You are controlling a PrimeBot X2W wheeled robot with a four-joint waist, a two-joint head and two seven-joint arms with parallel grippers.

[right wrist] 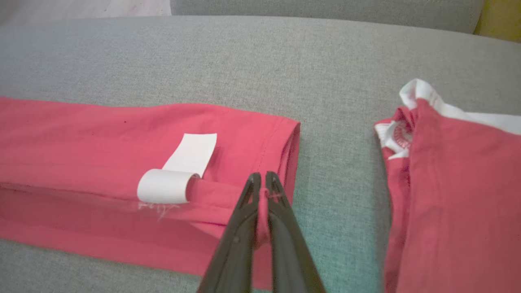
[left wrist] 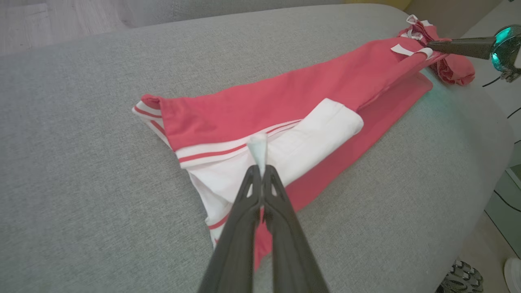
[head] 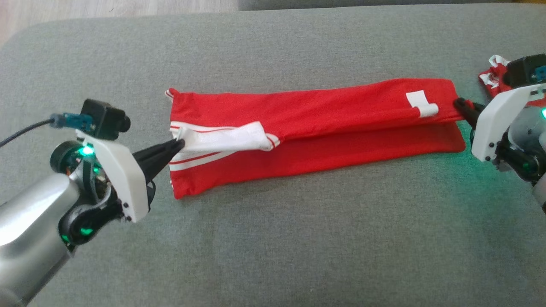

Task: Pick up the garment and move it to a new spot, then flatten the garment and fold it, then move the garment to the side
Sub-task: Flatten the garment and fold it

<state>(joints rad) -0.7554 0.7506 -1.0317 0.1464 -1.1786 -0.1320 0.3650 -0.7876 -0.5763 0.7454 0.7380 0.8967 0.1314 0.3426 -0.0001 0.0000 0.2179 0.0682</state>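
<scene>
The garment [head: 315,128] is red with white striped trim and lies as a long folded strip across the grey cushion [head: 273,238]. My left gripper [head: 179,144] is shut on a pinch of its white sleeve trim at the left end; the left wrist view shows that white fabric [left wrist: 257,149] poking out above the closed fingertips. My right gripper [head: 460,103] is shut on the red hem at the right end, and the right wrist view shows red cloth [right wrist: 263,203] squeezed between the dark fingers [right wrist: 240,228]. A white label [right wrist: 179,171] curls beside that grip.
A second red and white garment [right wrist: 452,191] lies bunched at the cushion's far right, just behind my right wrist [head: 503,123]. The cushion's rounded edge [left wrist: 480,195] drops to the floor on the right in the left wrist view. Wooden floor [head: 85,13] shows beyond the back left.
</scene>
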